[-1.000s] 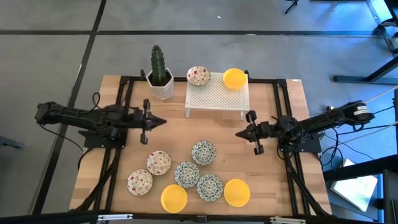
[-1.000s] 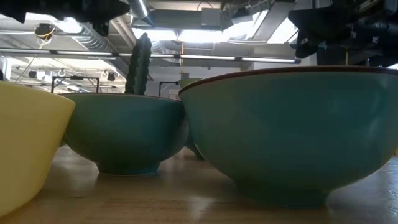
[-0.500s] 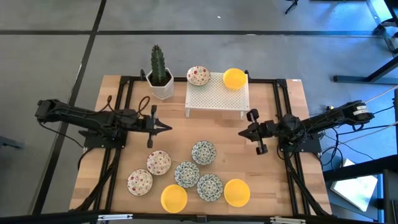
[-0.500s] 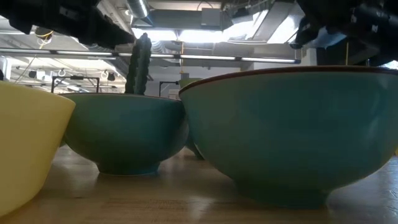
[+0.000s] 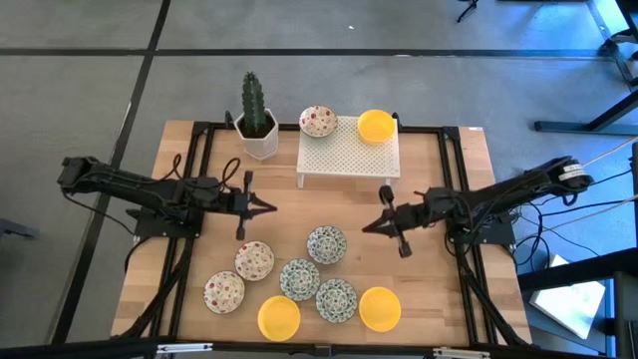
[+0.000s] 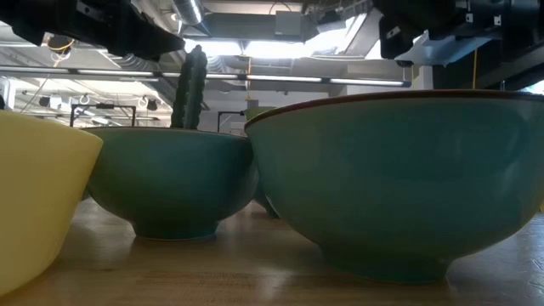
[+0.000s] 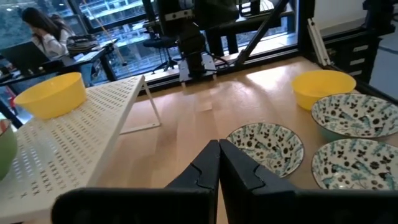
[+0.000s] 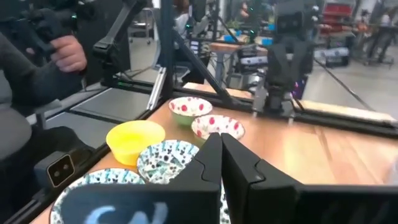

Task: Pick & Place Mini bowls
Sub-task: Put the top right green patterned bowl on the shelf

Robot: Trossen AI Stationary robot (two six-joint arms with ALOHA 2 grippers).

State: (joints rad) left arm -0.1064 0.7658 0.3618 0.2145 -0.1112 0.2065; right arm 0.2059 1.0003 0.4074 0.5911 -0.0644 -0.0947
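— Grippers?
— Left gripper [image 5: 267,206] and right gripper [image 5: 367,226] both pinched closed, empty, above bare table [image 5: 439,299].
— Mini bowls [image 5: 326,243]?
— Seven clustered at front; two on rack [image 5: 349,155] — perhaps touching its edge.

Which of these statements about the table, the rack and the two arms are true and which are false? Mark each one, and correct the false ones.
1. Two mini bowls sit on the white perforated rack. True: a red-speckled bowl and a yellow bowl.
2. The left gripper holds a yellow bowl. False: its jaws are shut on nothing, above bare wood.
3. Seven bowls lie on the table's near part. True.
4. The cactus pot stands on the rack. False: it stands on the table beside the rack.
5. The right gripper has its jaws wide open. False: they are shut and empty.
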